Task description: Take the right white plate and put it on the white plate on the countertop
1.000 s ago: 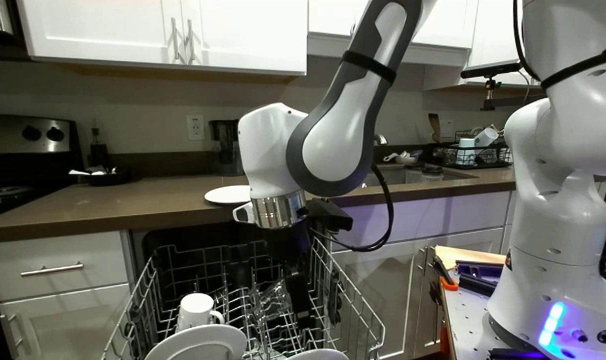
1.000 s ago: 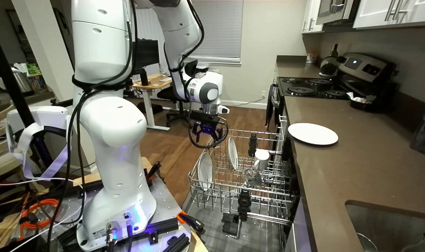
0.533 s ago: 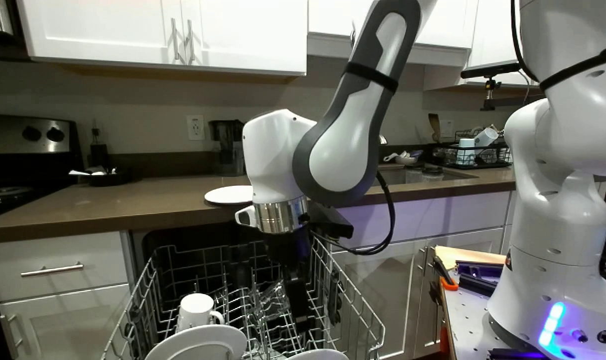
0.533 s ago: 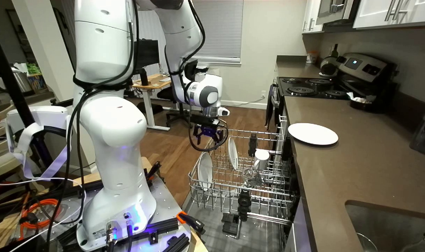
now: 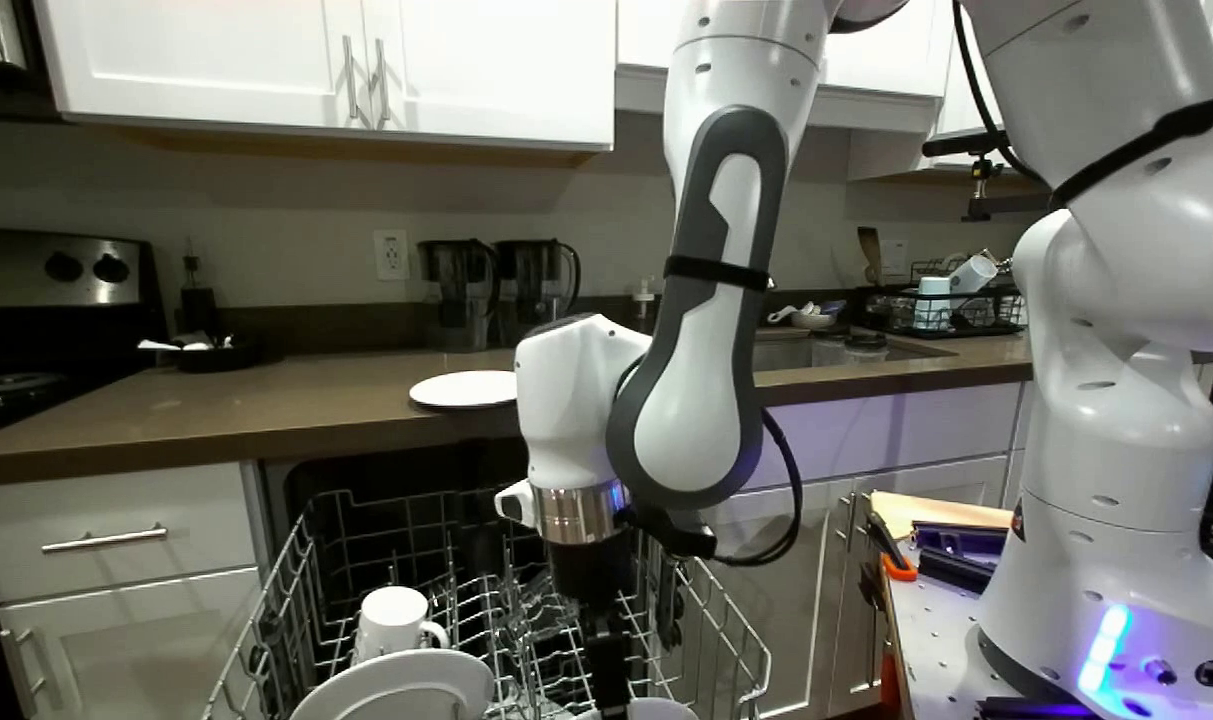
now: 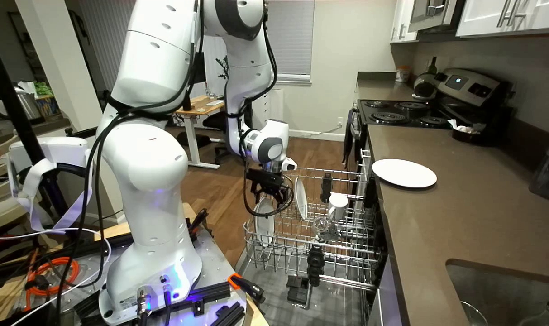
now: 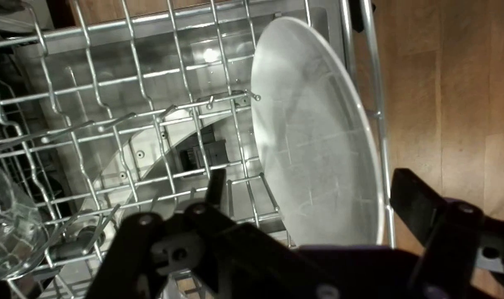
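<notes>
The right white plate (image 7: 318, 124) stands on edge in the dishwasher rack. It also shows in both exterior views (image 5: 658, 710) (image 6: 264, 224), cut off by the bottom edge in one of them. My gripper (image 7: 312, 193) is open, with the plate's rim between its spread fingers and neither finger seen touching it. The gripper also shows above the rack in both exterior views (image 5: 609, 680) (image 6: 270, 194). The white plate on the countertop (image 5: 464, 389) lies flat near the counter's edge and also shows in an exterior view (image 6: 404, 173).
The wire rack (image 6: 301, 242) also holds a left white plate (image 5: 406, 685), a white mug (image 5: 391, 620) and a clear glass (image 7: 8, 224). A rack rail (image 7: 380, 124) runs close beside the right plate. The brown countertop (image 6: 460, 203) borders the rack.
My gripper has moved down toward the right plate, from above the rack to its rim. In an exterior view the arm has also shifted right. The plates have not moved.
</notes>
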